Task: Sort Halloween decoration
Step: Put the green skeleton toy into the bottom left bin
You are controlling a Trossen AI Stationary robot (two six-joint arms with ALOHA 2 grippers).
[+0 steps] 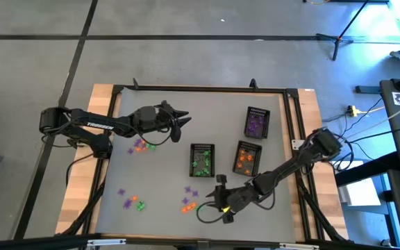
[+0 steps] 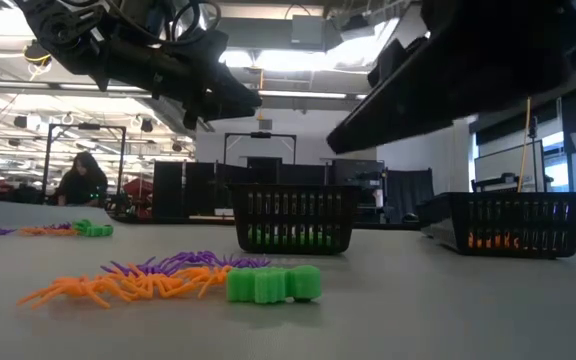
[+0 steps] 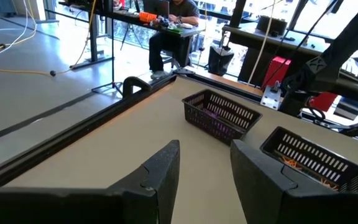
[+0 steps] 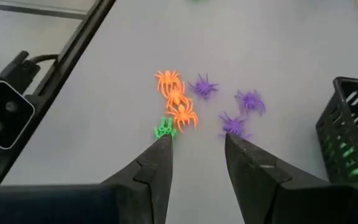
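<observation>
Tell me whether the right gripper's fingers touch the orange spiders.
Apart: the right wrist view shows table between the open fingers and the orange spiders.

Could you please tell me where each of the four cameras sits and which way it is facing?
High view: overhead, straight down; both arms, left gripper, right gripper, three baskets.
Low view: table height, level across spiders toward the room; arms overhead.
Left wrist view: past open fingers toward purple basket.
Right wrist view: down past open fingers onto orange spiders.
Shared: green basket shows high and low.
</observation>
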